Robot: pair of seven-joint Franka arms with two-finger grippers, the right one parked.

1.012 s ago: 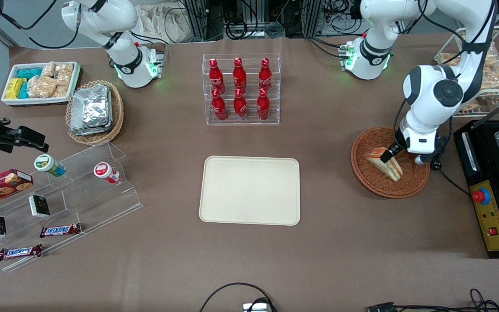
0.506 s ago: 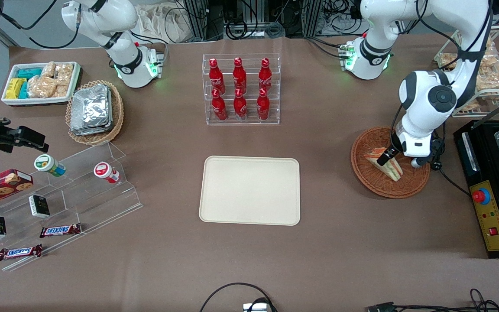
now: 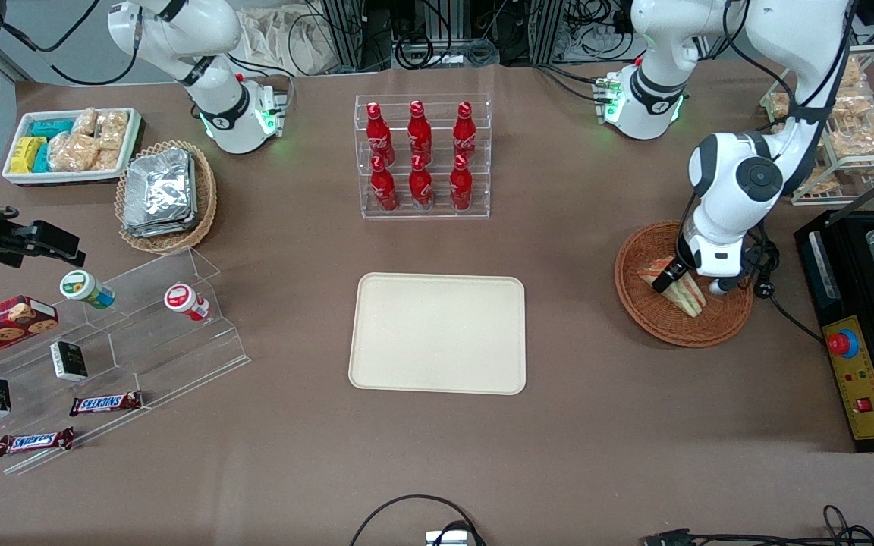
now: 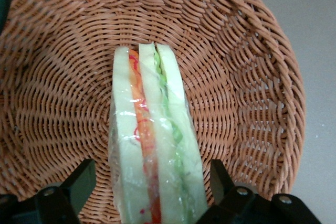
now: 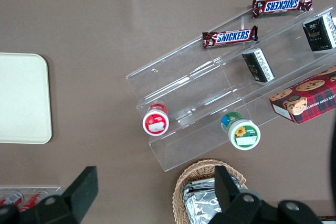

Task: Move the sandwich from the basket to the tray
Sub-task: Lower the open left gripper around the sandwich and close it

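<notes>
Over the basket (image 3: 681, 284), toward the working arm's end of the table from the bare tray (image 3: 437, 334), the gripper (image 3: 671, 279) hangs low above the sandwich (image 3: 678, 291). In the wrist view the sandwich (image 4: 155, 140) lies in the basket (image 4: 236, 72) between wide-open fingers (image 4: 79, 182) that hold nothing. This looks like the grasping step: descend, close on the bread faces, then lift.

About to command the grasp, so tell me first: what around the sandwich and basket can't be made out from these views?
- Front view: the arm's wrist covers part of the sandwich and the basket floor under it.
- Left wrist view: the sandwich's near end is cut off by the picture's edge.
- Left wrist view: the tool straddles the sandwich with fingers open; whether they reach the basket floor is not visible.
</notes>
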